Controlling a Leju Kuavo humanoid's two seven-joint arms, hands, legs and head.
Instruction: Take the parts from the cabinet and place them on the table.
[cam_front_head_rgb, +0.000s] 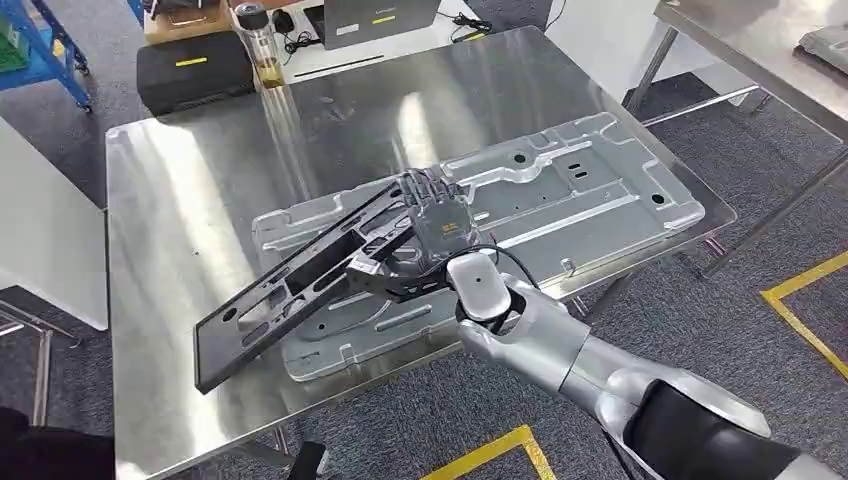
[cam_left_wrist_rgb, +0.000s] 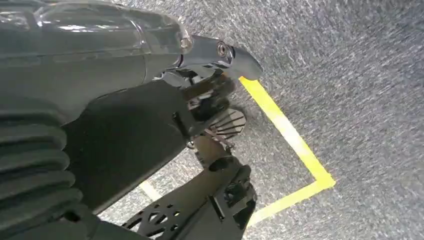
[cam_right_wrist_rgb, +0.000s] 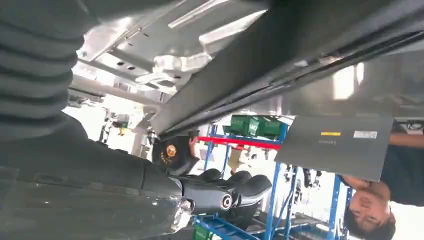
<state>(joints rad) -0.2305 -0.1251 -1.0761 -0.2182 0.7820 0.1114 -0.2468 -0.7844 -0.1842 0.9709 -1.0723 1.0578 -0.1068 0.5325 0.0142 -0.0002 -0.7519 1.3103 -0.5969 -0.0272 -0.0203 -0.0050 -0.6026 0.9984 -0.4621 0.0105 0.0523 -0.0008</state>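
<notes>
The right hand (cam_front_head_rgb: 437, 213) reaches in over the steel worktop (cam_front_head_rgb: 190, 190) and is at the upper end of a long black frame part (cam_front_head_rgb: 300, 285); its fingers (cam_front_head_rgb: 425, 185) are straight and spread, letting go of it. The black frame part lies slanted, its lower end near the worktop's front-left edge, its upper end at the open hand; whether the lower end touches the worktop I cannot tell. Beneath and beside it lies a large silver stamped panel (cam_front_head_rgb: 590, 195), flat on the worktop, reaching toward the right edge. In the right wrist view the thick thumb and dark fingers (cam_right_wrist_rgb: 235, 187) sit beside the dark bar of the part (cam_right_wrist_rgb: 280, 65) (a person in a dark shirt (cam_right_wrist_rgb: 395, 170) stands beyond, near blue racks (cam_right_wrist_rgb: 272, 200)).

The left hand (cam_left_wrist_rgb: 210, 55) hangs over grey carpet (cam_left_wrist_rgb: 360, 100) marked with yellow tape (cam_left_wrist_rgb: 290, 135); its fingers (cam_left_wrist_rgb: 245, 62) lie loosely extended, holding nothing.

At the worktop's far edge stands a clear bottle with a dark cap (cam_front_head_rgb: 258, 40); to its left lies a black case (cam_front_head_rgb: 195, 70) and behind it stands an open grey laptop (cam_front_head_rgb: 380, 20).
</notes>
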